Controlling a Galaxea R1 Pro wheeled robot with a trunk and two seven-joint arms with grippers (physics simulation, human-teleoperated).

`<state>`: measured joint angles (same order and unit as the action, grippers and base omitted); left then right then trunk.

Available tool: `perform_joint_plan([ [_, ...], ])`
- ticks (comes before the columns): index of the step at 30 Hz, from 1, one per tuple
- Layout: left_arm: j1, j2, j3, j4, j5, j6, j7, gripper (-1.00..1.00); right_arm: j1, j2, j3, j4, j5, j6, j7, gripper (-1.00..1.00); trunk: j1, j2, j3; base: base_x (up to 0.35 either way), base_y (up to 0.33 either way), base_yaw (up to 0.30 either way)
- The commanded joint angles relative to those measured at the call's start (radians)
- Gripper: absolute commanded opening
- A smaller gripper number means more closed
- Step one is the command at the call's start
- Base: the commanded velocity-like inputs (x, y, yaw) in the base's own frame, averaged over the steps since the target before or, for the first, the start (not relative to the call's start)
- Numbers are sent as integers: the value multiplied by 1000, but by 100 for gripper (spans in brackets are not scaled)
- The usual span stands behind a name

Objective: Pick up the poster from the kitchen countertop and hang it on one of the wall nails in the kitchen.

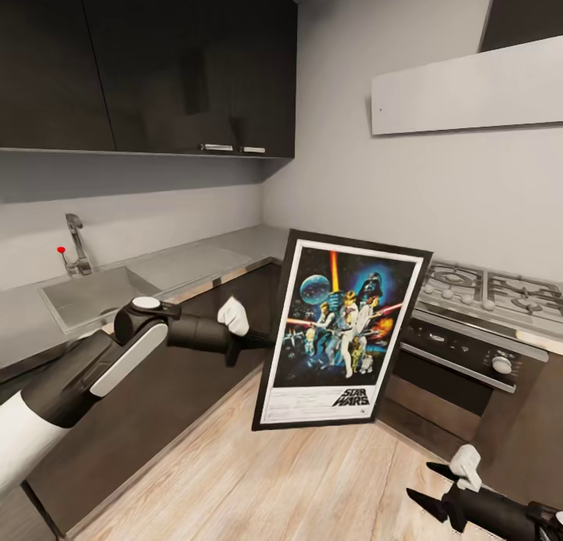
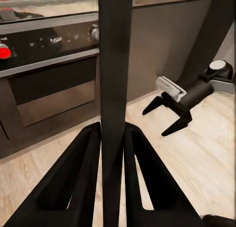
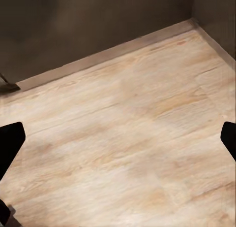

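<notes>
poster (image 1: 341, 339) tilted, pinched by left jaws (image 1: 252, 339) | hob (image 1: 489, 287) behind | right jaws (image 1: 428, 486) spread, low

Left gripper (image 1: 254, 339) fingers clamped, right gripper (image 1: 428, 486) fingers spread

Star Wars poster (image 1: 342, 339), black frame, white border, held upright and slightly tilted in the air above the wood floor, off the grey L-shaped tabletop (image 1: 195, 261) with its sunken sink.

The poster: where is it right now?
In the head view the poster is mid-frame, off the countertop, held tilted above the wooden floor by the left gripper, just left of the oven.
</notes>
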<state>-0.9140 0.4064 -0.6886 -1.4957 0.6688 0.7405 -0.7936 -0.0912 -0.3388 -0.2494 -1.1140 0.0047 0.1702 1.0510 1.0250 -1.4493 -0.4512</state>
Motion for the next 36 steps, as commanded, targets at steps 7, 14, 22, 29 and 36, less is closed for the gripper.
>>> perform_joint_plan([
  [7,12,31,-29,1,4,-18,-59,-100,-3,-106,-80,-88,-5,105,232,100,0,-1,-1,0,0,0],
  [14,15,48,-36,7,4,-64,-120,-100,-46,-146,-151,-94,-4,118,399,100,0,-1,-1,0,0,0],
  [22,15,53,-38,11,8,-76,-150,-100,-118,-201,-164,-96,-12,183,512,100,0,-1,-1,0,0,0],
  [29,15,54,-38,12,5,-78,-194,-100,-143,-207,-157,-103,-14,212,520,100,0,-1,-1,0,0,0],
  [36,15,54,-39,11,3,-78,-197,-100,-148,-206,-153,-113,-14,213,520,100,0,-1,-1,0,0,0],
])
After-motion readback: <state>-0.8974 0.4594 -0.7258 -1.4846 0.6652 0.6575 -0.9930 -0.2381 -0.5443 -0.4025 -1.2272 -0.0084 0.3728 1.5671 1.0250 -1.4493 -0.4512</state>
